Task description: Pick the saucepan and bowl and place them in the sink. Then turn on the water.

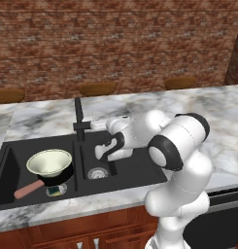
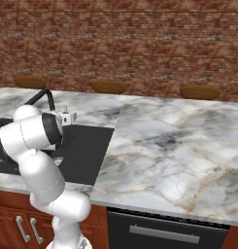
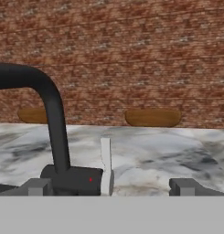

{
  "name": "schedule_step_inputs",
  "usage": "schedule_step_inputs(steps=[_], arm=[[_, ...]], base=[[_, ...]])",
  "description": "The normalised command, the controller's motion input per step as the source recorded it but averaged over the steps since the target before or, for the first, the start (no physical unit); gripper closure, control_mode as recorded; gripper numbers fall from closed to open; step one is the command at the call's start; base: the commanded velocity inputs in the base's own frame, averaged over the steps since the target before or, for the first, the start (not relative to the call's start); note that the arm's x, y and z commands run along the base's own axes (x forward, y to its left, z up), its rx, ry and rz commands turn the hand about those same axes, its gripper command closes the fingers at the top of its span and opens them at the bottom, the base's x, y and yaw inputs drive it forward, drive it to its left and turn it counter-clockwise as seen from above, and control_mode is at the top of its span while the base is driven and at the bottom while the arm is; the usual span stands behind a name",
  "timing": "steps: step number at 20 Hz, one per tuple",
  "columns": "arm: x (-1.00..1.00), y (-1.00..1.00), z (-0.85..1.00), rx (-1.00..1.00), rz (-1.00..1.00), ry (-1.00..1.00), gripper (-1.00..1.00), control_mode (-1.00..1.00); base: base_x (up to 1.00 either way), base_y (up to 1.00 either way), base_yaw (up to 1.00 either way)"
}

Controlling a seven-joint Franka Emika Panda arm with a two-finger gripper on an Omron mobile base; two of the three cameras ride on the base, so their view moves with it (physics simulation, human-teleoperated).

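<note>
At the lower left of the left base view, the black sink [image 1: 8, 170] sits sunk into the marble counter [image 1: 208, 116]. In its left basin lies the saucepan [image 1: 55, 177], its pink handle pointing toward the lower left corner, and the cream bowl [image 1: 49, 162] rests on top of the pan, greenish inside facing up. A small green and yellow thing, too small to name, lies just beside the pan on the basin floor. Right of the divider, the round steel drain [image 1: 97, 173] shows in the other basin.

At the back rim of the sink, near the middle of the frame, the black faucet [image 1: 79, 121] stands upright. The gripper [image 1: 97, 124] is just to its right, level with the faucet's base, pointing toward the back wall, with the pan and bowl below and to the left of it, well apart. Its jaws stand wide with nothing between them.

In the hand view, the faucet's neck [image 3: 54, 119] rises at the left and bends off the upper left edge; its dark base block [image 3: 72, 179] sits low, and a slim white lever [image 3: 105, 167] stands just right of it. The two fingertips [image 3: 38, 186] show at the bottom, spread far apart, the lever and base between them in the picture. No stream comes from the faucet.

In the right base view, the faucet [image 2: 45, 97] is at the upper left, the gripper [image 2: 67, 116] close beside it.
</note>
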Motion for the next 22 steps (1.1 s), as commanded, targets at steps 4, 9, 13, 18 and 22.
schedule_step_inputs(steps=[4,9,13,18,22], arm=[[0.23,0.0,-0.27,0.01,0.0,-0.08,-1.0,-1.0],[0.16,0.0,-0.35,0.01,0.0,-0.08,-1.0,-1.0],[0.14,0.03,-0.39,0.0,0.0,-0.07,-1.0,-1.0],[0.13,0.06,-0.24,0.0,0.0,-0.07,-1.0,-1.0],[0.16,0.14,-0.13,0.0,0.0,-0.06,-1.0,-1.0]], base=[[0.0,0.0,0.0],[0.0,0.0,0.0],[0.0,0.0,0.0],[0.0,0.0,0.0],[0.0,0.0,0.0]])
